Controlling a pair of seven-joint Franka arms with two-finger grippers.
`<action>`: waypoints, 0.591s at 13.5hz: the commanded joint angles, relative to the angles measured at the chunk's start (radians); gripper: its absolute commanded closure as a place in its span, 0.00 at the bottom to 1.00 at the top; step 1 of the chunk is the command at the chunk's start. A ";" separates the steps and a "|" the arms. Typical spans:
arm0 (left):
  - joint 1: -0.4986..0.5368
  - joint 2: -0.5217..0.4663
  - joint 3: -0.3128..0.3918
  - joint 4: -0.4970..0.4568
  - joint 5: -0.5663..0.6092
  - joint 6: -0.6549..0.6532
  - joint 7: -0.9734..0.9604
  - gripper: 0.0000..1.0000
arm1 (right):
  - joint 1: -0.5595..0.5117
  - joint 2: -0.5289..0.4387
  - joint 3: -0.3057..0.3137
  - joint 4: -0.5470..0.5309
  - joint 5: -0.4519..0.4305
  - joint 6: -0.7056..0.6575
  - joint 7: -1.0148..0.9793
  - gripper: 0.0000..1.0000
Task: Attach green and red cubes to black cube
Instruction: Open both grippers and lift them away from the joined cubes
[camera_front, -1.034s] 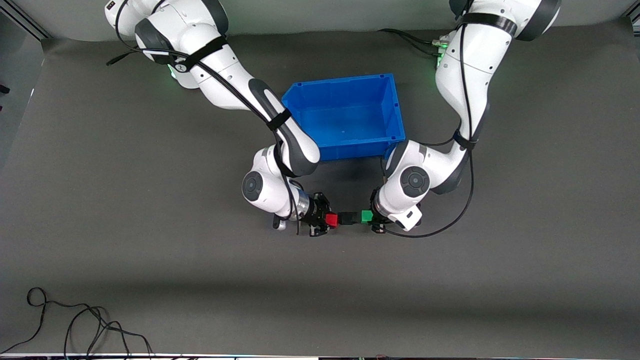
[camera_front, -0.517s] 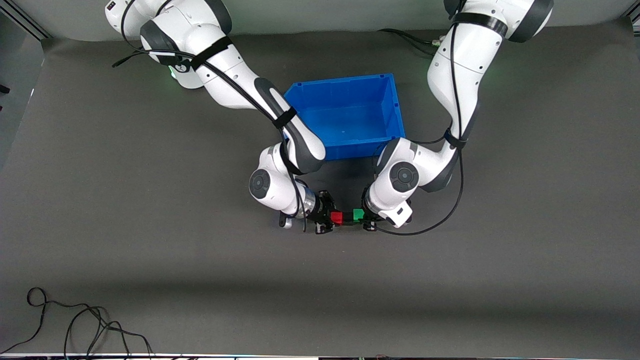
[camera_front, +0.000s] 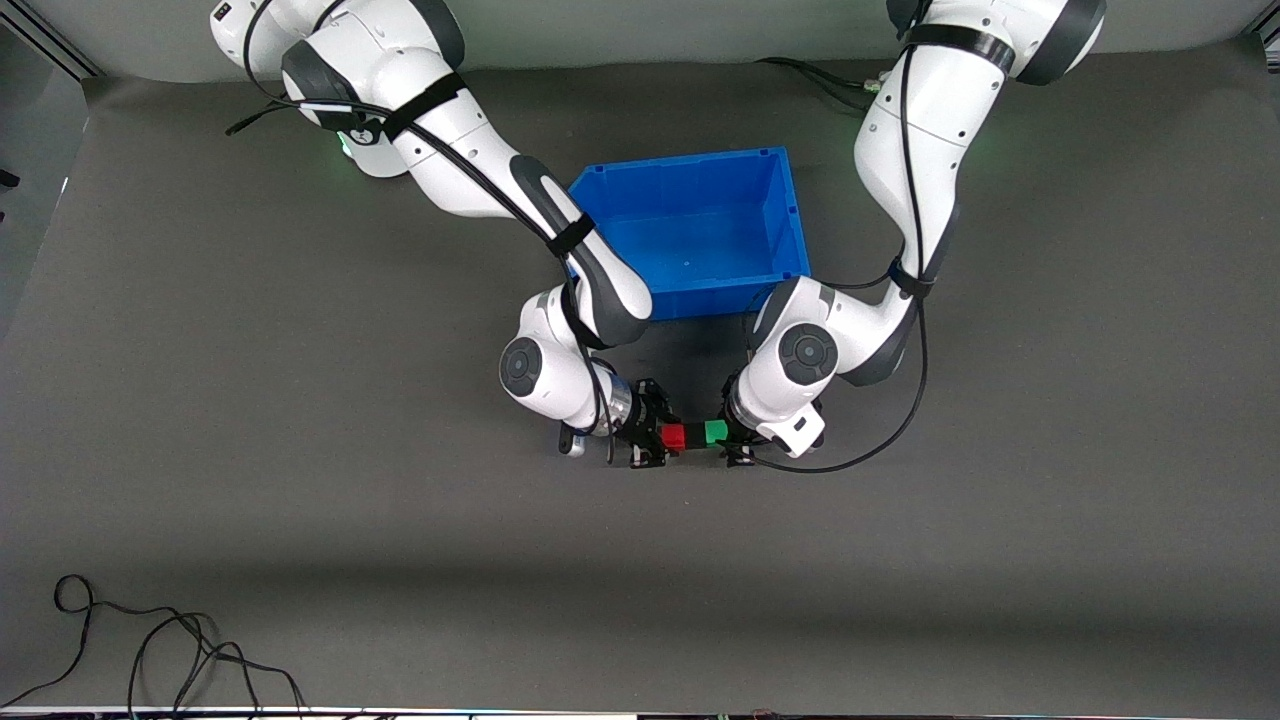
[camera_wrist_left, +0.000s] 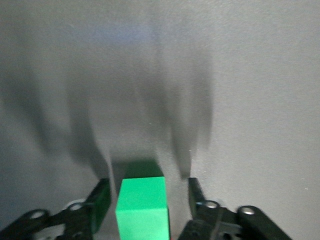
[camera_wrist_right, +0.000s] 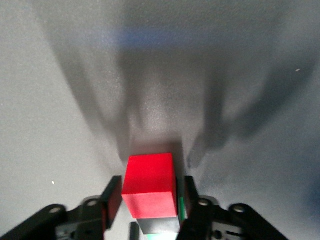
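Note:
The red cube (camera_front: 674, 436), the black cube (camera_front: 695, 436) and the green cube (camera_front: 716, 431) form one tight row, with the black cube in the middle, low over the mat and nearer the front camera than the bin. My right gripper (camera_front: 662, 438) is opening around the red cube (camera_wrist_right: 150, 180). The black cube (camera_wrist_right: 159, 226) shows pressed against the red one in the right wrist view. My left gripper (camera_front: 726, 438) straddles the green cube (camera_wrist_left: 141, 205). Its fingers (camera_wrist_left: 196, 192) stand a little apart from the cube on both sides.
A blue bin (camera_front: 790, 215) stands farther from the front camera than the cubes, between the two arms. A black cable (camera_front: 150, 640) lies on the mat near the front edge, toward the right arm's end.
Both grippers have moved toward each other. The gap between the red cube and the black cube has closed, so the three cubes now touch in a row.

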 joint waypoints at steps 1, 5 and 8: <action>-0.003 0.008 0.026 0.028 0.023 -0.023 -0.018 0.00 | 0.009 0.006 -0.016 0.034 -0.016 0.008 0.017 0.00; 0.036 -0.106 0.069 0.016 0.105 -0.241 0.117 0.00 | 0.003 -0.051 -0.065 0.006 -0.068 -0.046 0.018 0.00; 0.061 -0.241 0.084 -0.047 0.112 -0.349 0.362 0.00 | 0.002 -0.117 -0.148 0.006 -0.227 -0.237 0.009 0.00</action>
